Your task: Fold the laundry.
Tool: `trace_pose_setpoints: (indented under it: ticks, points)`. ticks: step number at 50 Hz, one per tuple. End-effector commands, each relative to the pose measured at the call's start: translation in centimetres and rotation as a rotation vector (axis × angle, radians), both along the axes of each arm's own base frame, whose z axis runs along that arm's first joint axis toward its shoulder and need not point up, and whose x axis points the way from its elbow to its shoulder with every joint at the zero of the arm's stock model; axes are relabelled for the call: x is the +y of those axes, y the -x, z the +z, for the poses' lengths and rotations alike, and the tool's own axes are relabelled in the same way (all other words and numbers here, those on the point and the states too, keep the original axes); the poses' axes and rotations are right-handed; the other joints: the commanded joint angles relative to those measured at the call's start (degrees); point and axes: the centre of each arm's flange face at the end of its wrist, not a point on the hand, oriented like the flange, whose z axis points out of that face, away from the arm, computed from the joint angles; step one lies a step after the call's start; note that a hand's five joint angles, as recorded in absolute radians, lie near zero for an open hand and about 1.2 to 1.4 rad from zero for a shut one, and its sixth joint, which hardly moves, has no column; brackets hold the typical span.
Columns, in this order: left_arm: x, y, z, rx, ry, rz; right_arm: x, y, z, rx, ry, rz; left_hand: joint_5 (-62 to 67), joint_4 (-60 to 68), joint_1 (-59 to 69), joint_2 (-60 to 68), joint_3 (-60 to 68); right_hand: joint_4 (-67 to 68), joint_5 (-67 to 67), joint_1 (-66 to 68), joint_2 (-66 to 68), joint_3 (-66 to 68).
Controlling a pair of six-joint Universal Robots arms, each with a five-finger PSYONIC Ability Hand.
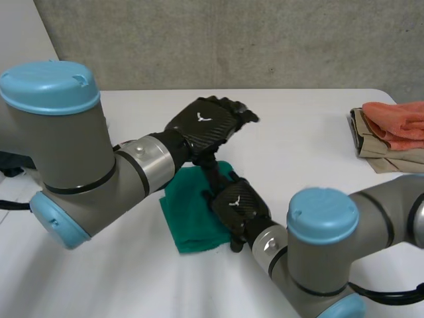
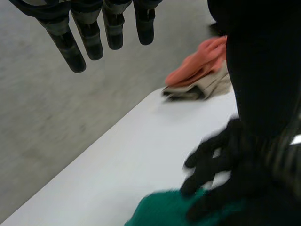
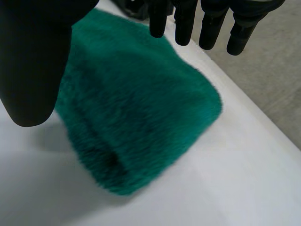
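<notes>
A folded green fuzzy cloth (image 1: 192, 212) lies on the white table (image 1: 298, 139) in the middle. My right hand (image 1: 240, 207) hovers over its right edge with straight fingers (image 3: 207, 26) and the thumb (image 3: 30, 70) spread above the green cloth (image 3: 136, 103), holding nothing. My left hand (image 1: 205, 122) is raised above the far side of the cloth, fingers (image 2: 89, 35) straight and empty. In the left wrist view the right hand (image 2: 211, 174) rests at the green cloth (image 2: 164, 209).
A folded stack with an orange cloth (image 1: 397, 122) on a beige cloth (image 1: 371, 142) sits at the table's far right edge; it also appears as the orange cloth (image 2: 200, 63) beyond my left hand. A grey wall (image 1: 232, 40) runs behind the table.
</notes>
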Motion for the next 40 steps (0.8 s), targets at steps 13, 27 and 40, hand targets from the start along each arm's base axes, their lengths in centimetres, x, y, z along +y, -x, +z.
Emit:
trace_pose_setpoints:
  ticks: [13,27,40]
  points:
    - [0.6,0.2,-0.4,0.005,-0.037,-0.082,-2.3,-1.8,-2.3,-0.086,0.108,0.006,-2.60,-1.15,-1.07,-1.36,-1.67,31.48,31.09,30.70,31.73,31.58]
    - [0.5,0.2,0.0,0.010,-0.024,-0.080,-4.0,-3.5,-2.3,-0.116,0.134,0.016,-2.43,-0.98,-0.90,-1.19,-1.51,31.18,30.79,30.40,31.43,31.29]
    - [-0.1,-0.7,0.7,0.019,-0.009,-0.051,-5.6,-3.9,0.7,-0.202,0.193,-0.006,-2.26,-0.82,-0.73,-1.03,-1.34,67.61,67.23,66.83,67.86,67.72]
